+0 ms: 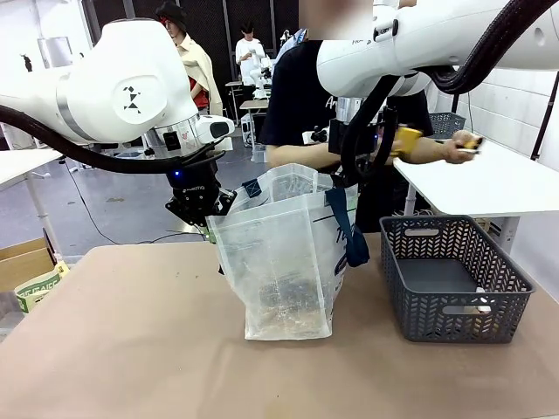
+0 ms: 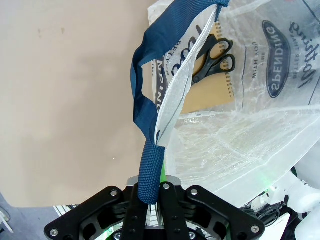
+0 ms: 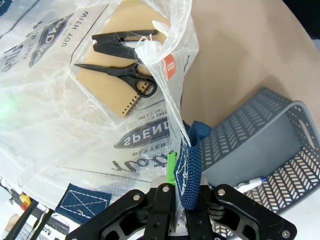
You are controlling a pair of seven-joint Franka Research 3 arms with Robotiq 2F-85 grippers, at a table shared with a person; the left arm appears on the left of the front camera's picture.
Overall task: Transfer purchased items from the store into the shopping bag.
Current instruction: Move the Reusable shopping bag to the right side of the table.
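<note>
Front view, shopping bag (image 1: 279, 262): upright in the middle of the table (image 1: 131, 349), mouth up, strung between the two arms so the opening faces whoever loads it
Left gripper (image 2: 150, 192): in the left wrist view, fingers pressed together on a navy strap handle (image 2: 145, 100); the strap climbs from between them to the rim, pulling that side of the mouth outward
Right gripper (image 3: 186, 197): in the right wrist view, likewise pinching the other navy strap (image 3: 192, 150), drawing the opposite rim toward the basket side
Why two grips: the thin plastic would probably slump shut by itself; opposite handles held apart give a wide target
Items inside: a brown spiral-bound notebook (image 3: 117, 100) with black scissors (image 3: 117, 72) on it lies flat at the bottom, visible through the translucent wall
Person's hand (image 1: 456, 148): raised at the far side over a white side table (image 1: 489, 188), well apart from the bag, holding a yellowish packet (image 1: 472, 142); judged to be the next thing to go in
Basket (image 1: 454, 279): dark grey lattice, just beside the bag on the robot's right, with one small white thing (image 1: 479, 305) on its floor
Stage: judged partway, some goods bagged, more to come
Risk: a strap slipping from either pinch would let the mouth fold in
</note>
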